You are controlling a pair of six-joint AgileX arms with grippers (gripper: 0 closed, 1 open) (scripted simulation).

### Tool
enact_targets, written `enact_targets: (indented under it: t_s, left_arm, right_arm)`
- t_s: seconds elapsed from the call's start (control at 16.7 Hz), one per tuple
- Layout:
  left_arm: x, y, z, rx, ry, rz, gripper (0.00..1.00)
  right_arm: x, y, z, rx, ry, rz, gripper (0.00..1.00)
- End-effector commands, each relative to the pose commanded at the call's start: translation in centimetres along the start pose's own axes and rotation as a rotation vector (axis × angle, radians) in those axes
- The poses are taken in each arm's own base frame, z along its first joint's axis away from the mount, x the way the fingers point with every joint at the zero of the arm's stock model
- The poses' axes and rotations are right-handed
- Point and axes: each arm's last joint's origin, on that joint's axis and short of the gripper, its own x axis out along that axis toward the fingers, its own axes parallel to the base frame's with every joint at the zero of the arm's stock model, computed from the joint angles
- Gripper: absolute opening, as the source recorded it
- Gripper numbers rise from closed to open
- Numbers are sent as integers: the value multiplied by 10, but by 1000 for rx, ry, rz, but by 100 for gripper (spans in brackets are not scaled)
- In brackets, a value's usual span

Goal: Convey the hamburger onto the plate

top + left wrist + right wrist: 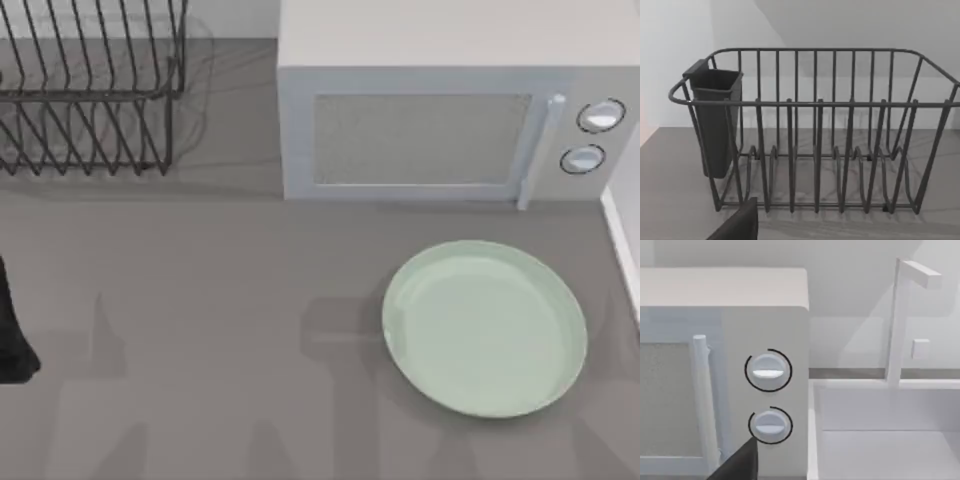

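At the far left edge of the grey worktop (200, 300) a dark piece of the left arm (12, 335) pokes in, low and idle. A sliver of the left pincer (737, 225) shows in its wrist view, and I cannot tell whether it is apart or together. It faces a dark wire dish rack (90, 90) standing at the back left, with a dark cutlery cup (715, 120) hung on one end of its rim.

Right of the rack, a white microwave (450, 120) stands against the back with its door closed, and its handle (535, 150) and two round knobs (600, 116) sit on its right side. In front of it, on the right half of the worktop, lies the plate (485, 328), flat and apart from the microwave.

The right pincer (737, 462) shows as a dark corner in its wrist view, facing the knobs; its state I cannot tell either. Just right of the microwave is a white sink (880, 440) with a tap (900, 320).
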Motion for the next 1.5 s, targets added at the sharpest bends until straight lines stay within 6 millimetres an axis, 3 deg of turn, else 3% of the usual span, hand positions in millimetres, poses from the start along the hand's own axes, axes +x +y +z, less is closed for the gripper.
enact_targets:
  t_s: [0.36, 0.66, 1.08, 1.5]
  left_arm:
    - [0, 0, 0, 0, 0, 0, 100]
    - [0, 0, 0, 0, 0, 0, 100]
    - [0, 0, 0, 0, 0, 0, 100]
    - [0, 0, 0, 0, 0, 0, 100]
  right_arm:
    - [2, -3, 10, -106, 124, -21, 100]
    - [22, -12, 24, -393, 551, 26, 100]
    - [70, -35, 19, -666, 1212, 402, 100]
    - [102, -54, 13, -723, 1444, 721, 100]
